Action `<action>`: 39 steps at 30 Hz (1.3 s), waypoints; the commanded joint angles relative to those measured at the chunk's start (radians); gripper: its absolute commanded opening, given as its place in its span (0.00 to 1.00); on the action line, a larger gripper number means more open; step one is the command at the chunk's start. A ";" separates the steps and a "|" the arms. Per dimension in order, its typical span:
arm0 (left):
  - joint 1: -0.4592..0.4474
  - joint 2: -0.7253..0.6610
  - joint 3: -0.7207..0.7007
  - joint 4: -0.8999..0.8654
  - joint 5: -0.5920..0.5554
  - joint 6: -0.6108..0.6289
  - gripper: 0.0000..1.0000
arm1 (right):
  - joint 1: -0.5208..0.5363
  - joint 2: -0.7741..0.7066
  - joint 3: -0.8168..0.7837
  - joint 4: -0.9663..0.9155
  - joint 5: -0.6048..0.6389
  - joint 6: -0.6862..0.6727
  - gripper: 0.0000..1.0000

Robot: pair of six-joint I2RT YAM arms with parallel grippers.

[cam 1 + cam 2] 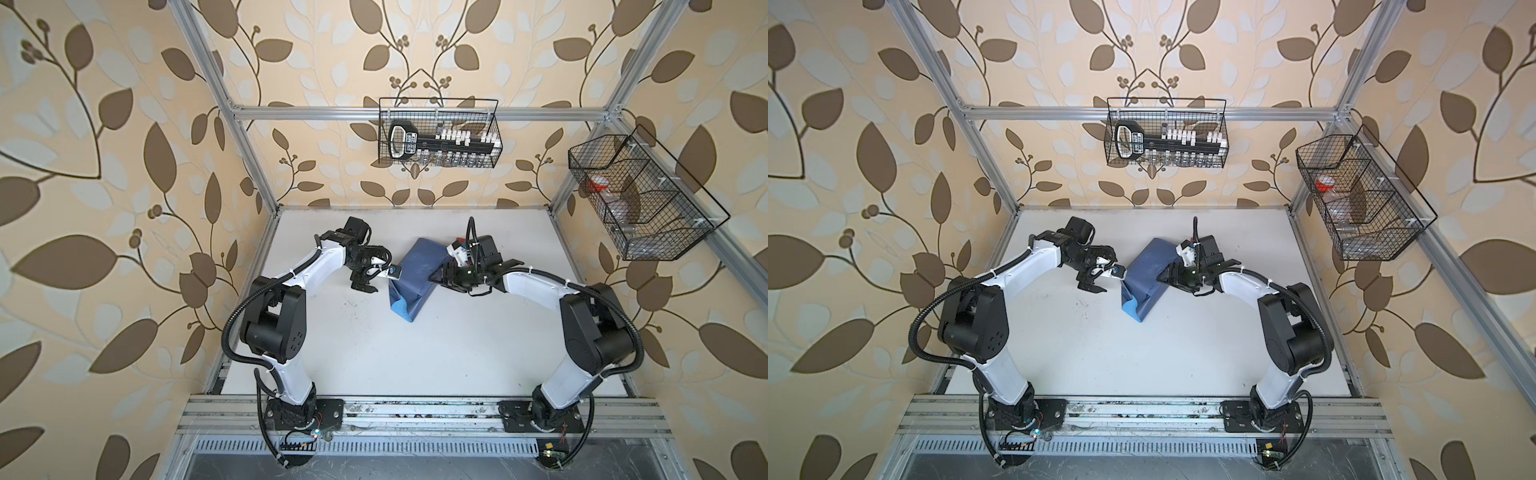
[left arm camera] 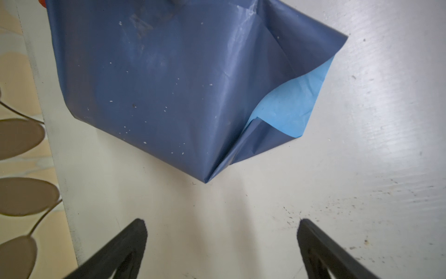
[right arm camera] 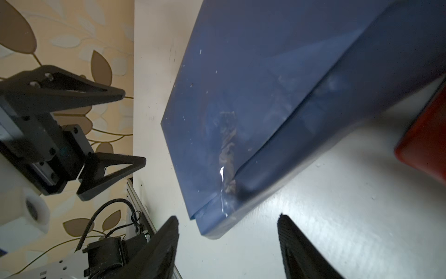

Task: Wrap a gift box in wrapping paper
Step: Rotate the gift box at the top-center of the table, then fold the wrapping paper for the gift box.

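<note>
The wrapping paper (image 1: 415, 274) (image 1: 1144, 274) lies dark slate-blue side out, folded over a low form in the middle of the table; the gift box itself is hidden under it. At the near end the paper stands loose and shows its light-blue face (image 2: 289, 108). Clear tape (image 3: 223, 183) crosses the seam near one corner. My left gripper (image 1: 380, 272) (image 2: 222, 224) is open and empty, just short of the paper's left side. To the right of the wrapped paper my right gripper (image 1: 438, 272) (image 3: 228, 222) is open, with the taped corner just ahead of its fingertips and not touching them.
A red tape dispenser (image 3: 424, 145) (image 1: 459, 240) sits to the right of the package, under my right wrist. Two wire baskets (image 1: 440, 133) (image 1: 640, 199) hang on the back and right frame rails. The white table (image 1: 374, 353) ends at aluminium rails at the front and sides.
</note>
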 commanded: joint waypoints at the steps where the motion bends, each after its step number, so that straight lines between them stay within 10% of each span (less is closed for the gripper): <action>1: -0.003 0.006 -0.005 0.044 0.018 0.061 0.99 | 0.000 0.069 0.091 0.044 -0.007 0.024 0.66; 14: -0.026 0.076 -0.029 0.176 0.064 0.011 0.99 | 0.001 0.335 0.480 -0.164 -0.078 -0.152 0.61; 30: -0.042 0.134 -0.127 0.424 0.069 -0.187 0.81 | 0.030 -0.091 -0.094 0.021 0.041 -0.123 0.45; 39: -0.043 0.136 -0.202 0.513 0.061 -0.233 0.73 | 0.067 -0.033 -0.281 0.313 0.102 0.012 0.24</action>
